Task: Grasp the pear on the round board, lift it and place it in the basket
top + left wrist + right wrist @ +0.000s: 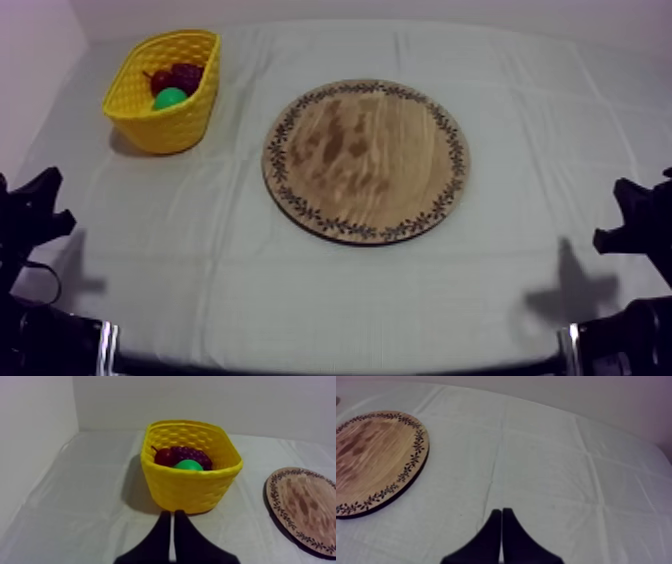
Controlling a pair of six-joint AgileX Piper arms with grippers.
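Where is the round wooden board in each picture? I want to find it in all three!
Top view: the wooden board lies mid-table, the yellow basket toward the far left corner.
Left wrist view: the wooden board lies beside the yellow basket, beyond the shut left gripper.
Right wrist view: the wooden board lies on the cloth, ahead and aside of the shut right gripper.
Shared landmark: its patterned rim.
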